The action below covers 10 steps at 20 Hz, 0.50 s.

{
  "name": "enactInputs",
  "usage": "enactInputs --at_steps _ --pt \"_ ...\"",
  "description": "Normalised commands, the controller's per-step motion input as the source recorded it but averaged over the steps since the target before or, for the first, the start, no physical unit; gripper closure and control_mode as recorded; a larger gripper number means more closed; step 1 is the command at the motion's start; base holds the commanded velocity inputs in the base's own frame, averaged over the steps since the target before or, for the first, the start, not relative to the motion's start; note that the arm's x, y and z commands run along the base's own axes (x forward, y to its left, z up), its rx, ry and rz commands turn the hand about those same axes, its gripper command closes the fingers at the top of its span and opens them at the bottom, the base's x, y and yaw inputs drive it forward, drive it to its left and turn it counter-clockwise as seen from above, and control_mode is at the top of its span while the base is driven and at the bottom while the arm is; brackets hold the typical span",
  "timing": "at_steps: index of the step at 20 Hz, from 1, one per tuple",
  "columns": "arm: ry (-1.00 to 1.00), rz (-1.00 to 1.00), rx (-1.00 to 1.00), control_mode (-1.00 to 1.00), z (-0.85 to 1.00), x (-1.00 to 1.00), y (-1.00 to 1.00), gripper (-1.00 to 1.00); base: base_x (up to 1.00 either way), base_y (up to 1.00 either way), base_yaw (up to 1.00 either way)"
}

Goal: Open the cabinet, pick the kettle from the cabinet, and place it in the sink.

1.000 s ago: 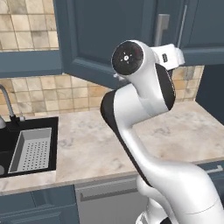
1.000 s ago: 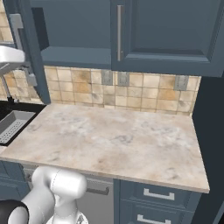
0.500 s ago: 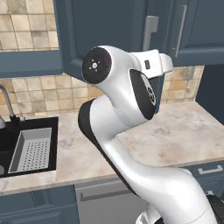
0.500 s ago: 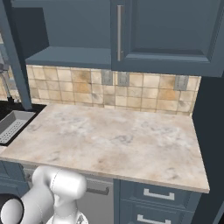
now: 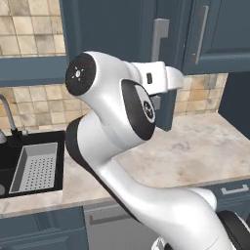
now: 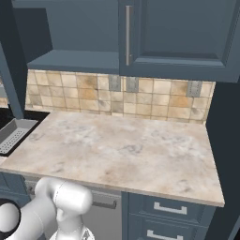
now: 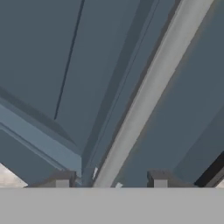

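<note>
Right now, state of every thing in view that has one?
cabinet: left door swung wide open, right door shut; visible shelf bare
door handle: between the jaws, not gripped
gripper: jaws open
sink: holds a grey strainer tray
drawers: shut

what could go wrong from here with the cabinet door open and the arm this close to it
1. The gripper has its fingers either side of the grey bar handle with gaps showing, so pulling away at an angle could snag the bar.
2. The swung-out cabinet door stands right beside the arm's bulky elbow, so a wide swing might knock it.
3. No kettle can be made out on the open shelf, so a reach in may start without a sighted target.
</note>
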Motion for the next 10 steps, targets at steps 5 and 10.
enactInputs --at_steps 5,10 --pt "-0.03 -0.04 0.11 -1.00 -0.10 -0.49 -0.02 -1.00 0.00 0.00 0.00" --pt "-0.08 -0.03 0.23 -1.00 -0.05 -0.60 -0.10 -1.00 0.00 0.00 0.00"
